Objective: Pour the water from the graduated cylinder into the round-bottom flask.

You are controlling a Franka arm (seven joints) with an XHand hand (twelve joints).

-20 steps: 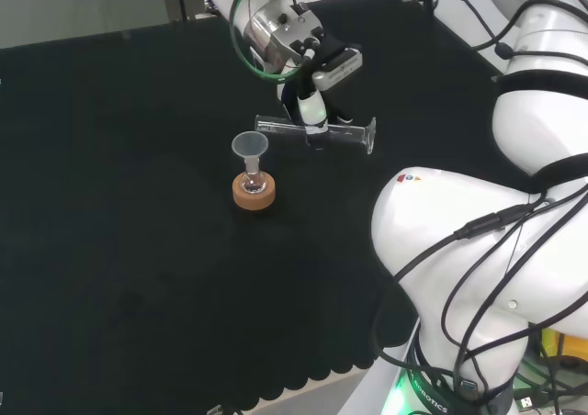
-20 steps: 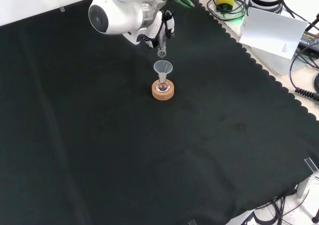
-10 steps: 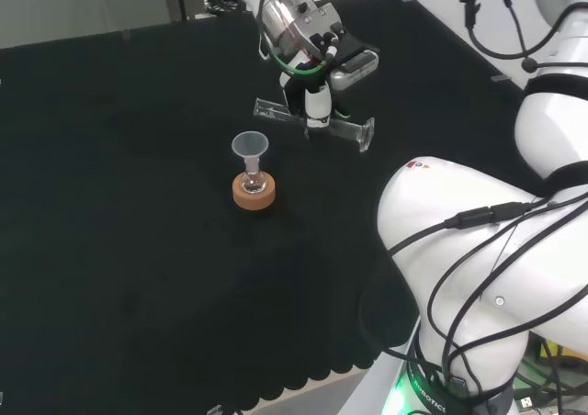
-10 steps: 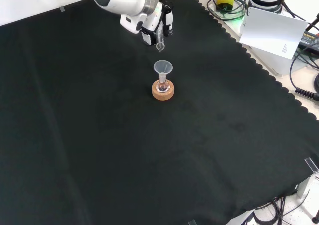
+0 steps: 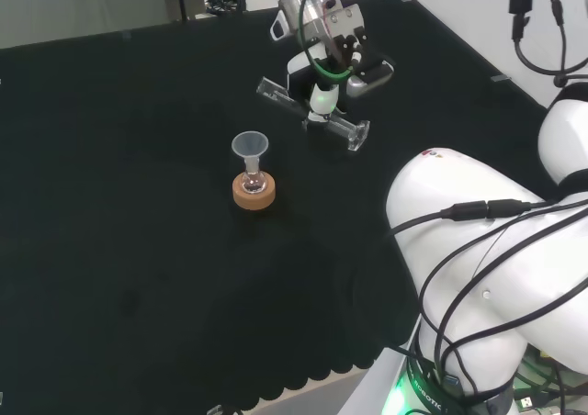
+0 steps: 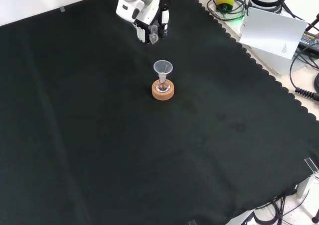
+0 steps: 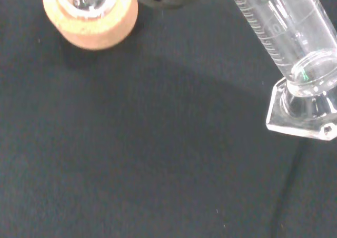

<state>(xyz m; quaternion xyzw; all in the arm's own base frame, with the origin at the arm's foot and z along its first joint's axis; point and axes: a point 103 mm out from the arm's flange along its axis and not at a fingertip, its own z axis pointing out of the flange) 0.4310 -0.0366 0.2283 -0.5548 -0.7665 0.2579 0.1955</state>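
In the head view the hand (image 5: 331,61) is shut on the clear graduated cylinder (image 5: 342,127), which lies slanted in the air, its mouth toward the left and its foot lower right. It hangs to the right of and above the round-bottom flask (image 5: 253,178). The flask stands on a cork ring (image 5: 253,195) with a clear funnel (image 5: 250,144) in its neck. From the front, the hand (image 6: 149,16) and cylinder (image 6: 154,35) are beyond the funnel (image 6: 163,66) and cork ring (image 6: 163,91). The wrist view has the cylinder's foot (image 7: 303,111) and the cork ring (image 7: 92,17).
The black cloth (image 6: 149,160) spreads wide around the flask. Its scalloped edge (image 6: 259,70) runs along the right of the front view, with cables and a white sheet (image 6: 274,31) past it. The arm's white links (image 5: 487,250) stand at the head view's right.
The hand has carried the cylinder up and away from the funnel in the head view. The cylinder has turned from level to slanted, foot lower. Flask and funnel have not moved.
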